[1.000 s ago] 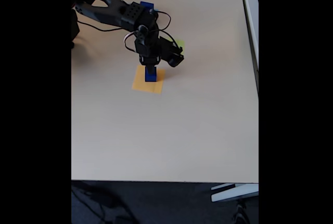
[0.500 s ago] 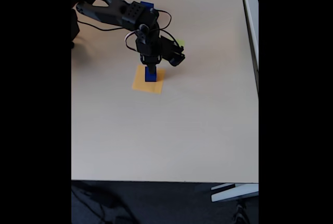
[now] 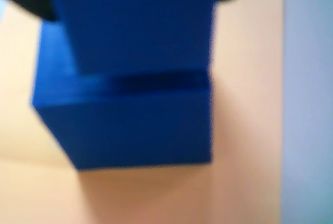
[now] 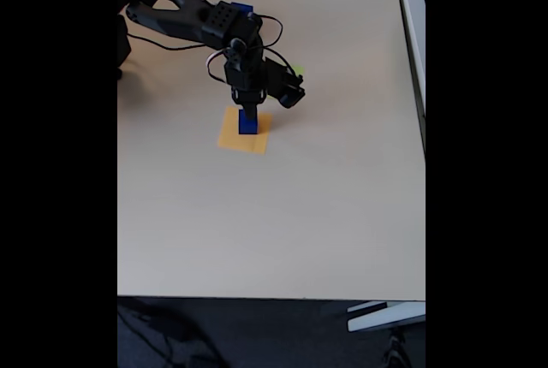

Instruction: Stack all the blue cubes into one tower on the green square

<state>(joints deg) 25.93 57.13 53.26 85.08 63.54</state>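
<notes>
Wrist view, nearest first: two blue cubes (image 3: 130,78) fill the frame, the upper one narrower and sitting on the wider lower one, a dark seam between them, both blurred. Under them lies an orange square (image 3: 250,104), not green; pale table (image 3: 309,104) to the right. Dark blobs at the top corners may be the gripper's fingers, too blurred to say. Fixed view: the stack (image 4: 248,122) stands on the orange square (image 4: 231,139) at mid-table, with the gripper (image 4: 247,109) directly above it, pointing down. Jaw state: closed on the upper cube. Change over the last second: the arm stays almost still, while the stack stays put on the orange patch. Could be a hold in place, a release and retreat or the start of a lift; not decidable here. Farther back, a sliver of green square (image 4: 297,69) peeks out behind the gripper body, well apart from the stack. Another blue bit (image 4: 243,8) shows past the arm's upper link. Judgement: tower is on the wrong patch for now; green target holds nothing that can be seen.
</notes>
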